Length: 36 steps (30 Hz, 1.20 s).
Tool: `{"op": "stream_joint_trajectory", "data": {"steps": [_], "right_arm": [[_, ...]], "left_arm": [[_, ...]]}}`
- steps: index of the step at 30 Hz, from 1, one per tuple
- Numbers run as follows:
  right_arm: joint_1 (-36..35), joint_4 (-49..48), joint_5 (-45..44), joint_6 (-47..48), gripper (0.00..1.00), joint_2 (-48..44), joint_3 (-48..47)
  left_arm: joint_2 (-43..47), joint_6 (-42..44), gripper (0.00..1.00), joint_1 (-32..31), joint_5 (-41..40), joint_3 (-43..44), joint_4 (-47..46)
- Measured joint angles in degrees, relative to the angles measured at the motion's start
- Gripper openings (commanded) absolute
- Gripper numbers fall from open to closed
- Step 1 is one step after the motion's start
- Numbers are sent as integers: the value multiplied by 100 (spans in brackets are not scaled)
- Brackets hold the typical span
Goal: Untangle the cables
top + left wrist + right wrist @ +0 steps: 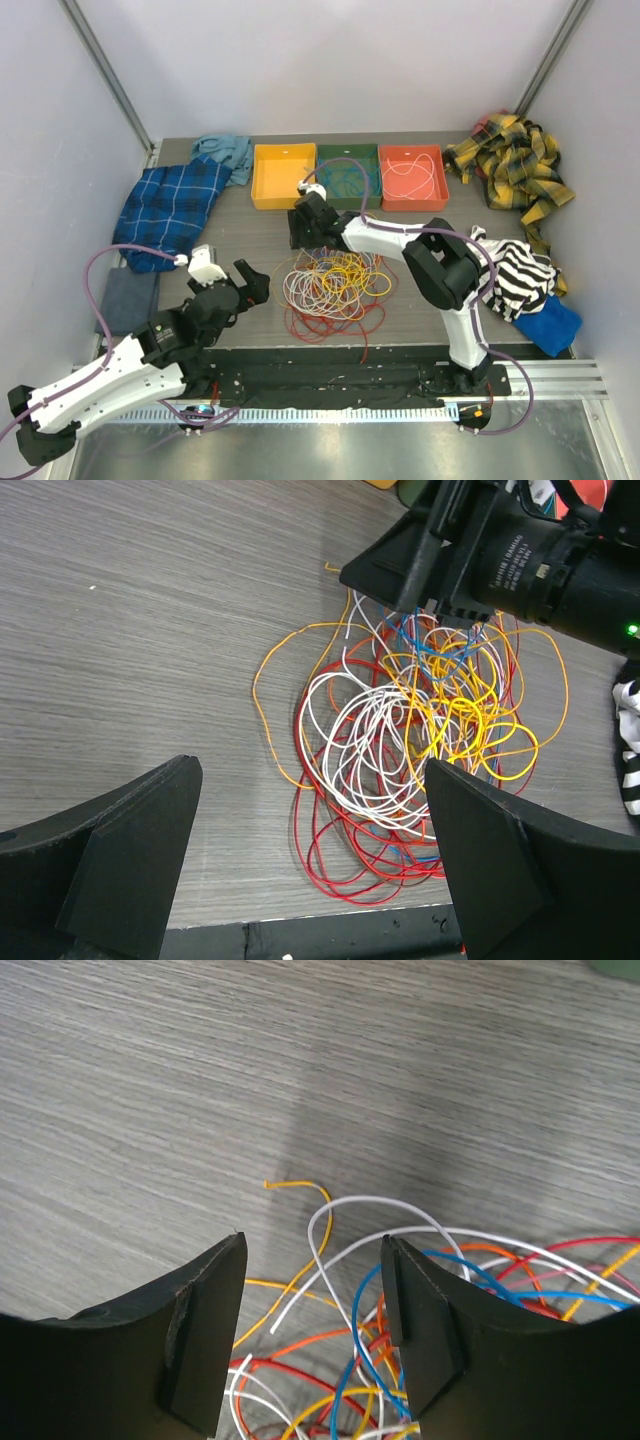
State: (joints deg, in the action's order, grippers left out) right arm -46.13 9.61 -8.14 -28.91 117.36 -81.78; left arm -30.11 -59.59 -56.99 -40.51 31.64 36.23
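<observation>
I am seeing the cables (335,285) lying in one knotted heap on the tabletop (255,235), so nearly all the untangling is waiting. My right claw (312,1245) is hanging released over the heap's far edge; my left claw (312,772) is gaping empty beside it.

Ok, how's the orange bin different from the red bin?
The orange bin looks empty; the red bin holds a white cable. In the top view the orange bin sits left of the green bin, the red bin right of it. Both are open rectangles in one row.
</observation>
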Motion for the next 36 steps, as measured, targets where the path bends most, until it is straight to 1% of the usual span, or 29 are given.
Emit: {"op": "stream_joint_trajectory", "data": {"steps": [3, 4, 7, 8, 9, 10, 14, 16, 17, 19, 20, 26, 30, 32, 36], "right_arm": [[0, -13, -4, -31, 59, 168, -125], [0, -17, -9, -42, 55, 216, -164], [2, -46, -11, -83, 48, 326, -240], [0, -83, -22, -116, 39, 356, -251], [0, -83, -22, -118, 35, 356, -251], [0, -96, -26, -114, 28, 356, -251], [0, -205, -74, -142, 14, 356, -269], [0, -245, -90, -142, 12, 358, -293], [0, -269, -98, -144, 7, 363, -302], [2, -308, -116, -146, 2, 382, -328], [2, -317, -116, -138, 1, 389, -330], [0, -326, -195, -107, 1, 352, -330], [0, 72, -435, 175, 1, -192, -433], [0, 446, -640, 400, 1, -636, -863], [0, 879, -1078, 925, 1, -1434, -2605]], "left_arm": [[-2, 13, 100, 0, 0, 0, 2], [0, 22, 100, 0, 0, 0, 0], [13, 37, 100, 0, 0, 0, 4], [90, 50, 100, 0, -2, -7, 7], [94, 50, 100, 0, -4, -7, 9], [122, 52, 100, 0, -4, -7, 9], [203, 66, 100, 0, -4, -39, 9], [216, 70, 100, 0, -4, -57, 9], [221, 74, 100, 0, -4, -61, 11], [227, 96, 100, 0, -4, -68, 9], [227, 105, 100, 0, -4, -72, 9], [225, 111, 100, 0, -2, -85, 9], [225, 114, 100, 0, 0, -85, 7], [225, 114, 100, 0, 9, -87, -2], [214, 116, 100, 0, 83, -107, -68]]}}
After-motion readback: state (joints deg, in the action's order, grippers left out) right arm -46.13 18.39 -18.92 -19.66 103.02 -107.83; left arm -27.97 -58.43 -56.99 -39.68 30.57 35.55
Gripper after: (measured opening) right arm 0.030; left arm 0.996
